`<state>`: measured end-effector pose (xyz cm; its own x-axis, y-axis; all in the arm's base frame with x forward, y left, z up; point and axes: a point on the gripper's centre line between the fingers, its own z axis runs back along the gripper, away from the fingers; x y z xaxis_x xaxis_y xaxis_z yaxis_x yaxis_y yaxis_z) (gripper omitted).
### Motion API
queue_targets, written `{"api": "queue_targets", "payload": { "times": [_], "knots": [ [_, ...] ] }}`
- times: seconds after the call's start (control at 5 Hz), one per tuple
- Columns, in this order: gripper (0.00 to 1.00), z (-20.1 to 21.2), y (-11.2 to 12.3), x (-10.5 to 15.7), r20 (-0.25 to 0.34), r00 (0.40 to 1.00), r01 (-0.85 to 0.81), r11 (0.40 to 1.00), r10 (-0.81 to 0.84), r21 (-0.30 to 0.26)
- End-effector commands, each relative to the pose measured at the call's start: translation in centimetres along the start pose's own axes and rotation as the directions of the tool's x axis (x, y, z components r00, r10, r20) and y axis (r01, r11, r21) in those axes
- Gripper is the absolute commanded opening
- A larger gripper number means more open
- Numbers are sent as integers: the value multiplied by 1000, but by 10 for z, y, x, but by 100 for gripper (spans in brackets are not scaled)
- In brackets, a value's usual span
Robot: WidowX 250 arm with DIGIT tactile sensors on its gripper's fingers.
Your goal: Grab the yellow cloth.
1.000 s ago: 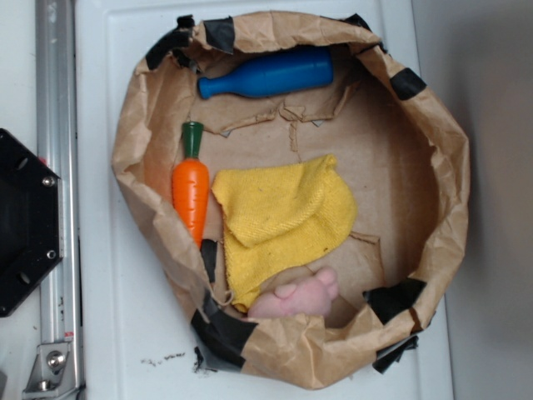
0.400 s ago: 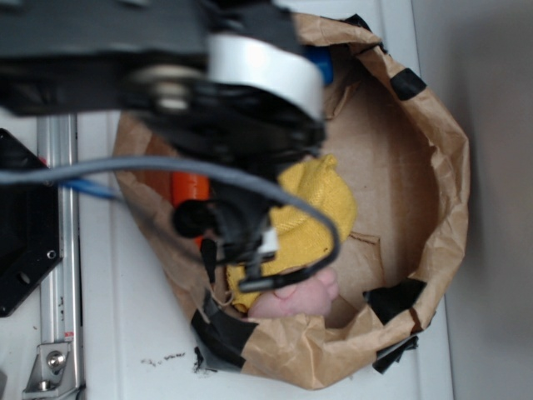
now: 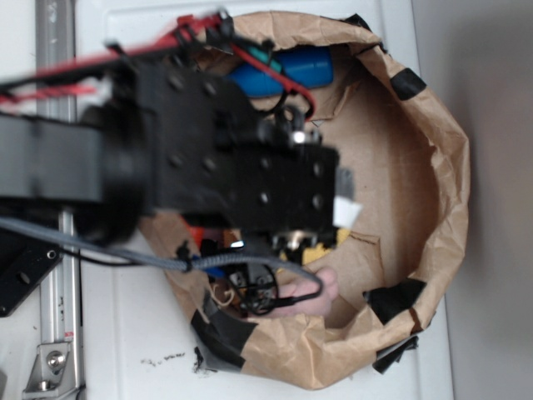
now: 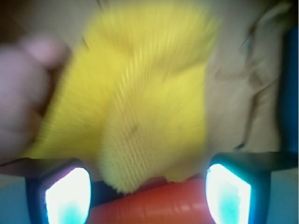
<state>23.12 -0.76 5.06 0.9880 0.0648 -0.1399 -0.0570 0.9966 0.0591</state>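
Exterior view first: the black arm [image 3: 191,179] reaches in from the left and fills the middle of the picture, hanging over a round brown paper bag [image 3: 441,192] that sits on the white bench [image 3: 108,333]. Red and grey cables trail along the arm. At the far side of the bag, a blue bottle [image 3: 287,71] lies on its side, half covered by the arm. The cloth [image 3: 321,247] shows here only as a thin yellow sliver under the arm's right end, right of a scrap of orange. Just nearer than that, a pink toy [image 3: 312,292] peeks out against the bag's near wall. From here the claw itself is hidden beneath the arm.

Now the wrist view, and it is blurred. The claw [image 4: 147,196] is open, its two fingers [image 4: 67,196] wide apart at the bottom corners, with nothing held between them. The cloth [image 4: 149,107] fills the centre of the frame, bright yellow and folded, on the brown bag floor. Its lower edge lies over the carrot [image 4: 154,203], an orange band running across between the fingers. The pink toy [image 4: 25,93] sits at the left, touching the cloth's edge. A strip of blue runs down the right border.
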Motion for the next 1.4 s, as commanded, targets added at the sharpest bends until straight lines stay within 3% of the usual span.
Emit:
{"api": "queue_targets", "payload": {
  "times": [0.0,0.2,0.4,0.6,0.8,1.0,1.2],
  "knots": [
    [0,-11,1,18,50,994,-98,995,99,-6],
    [0,8,17,22,80,989,-122,992,124,-23],
    [0,58,34,23,207,974,-81,994,93,-67],
    [0,107,39,10,295,953,-49,995,75,-92],
    [0,148,36,-12,379,925,14,999,5,-48],
    [0,142,32,-18,285,936,-155,970,205,-187],
    [0,135,41,-12,230,945,-181,956,234,-229]
  ]
}}
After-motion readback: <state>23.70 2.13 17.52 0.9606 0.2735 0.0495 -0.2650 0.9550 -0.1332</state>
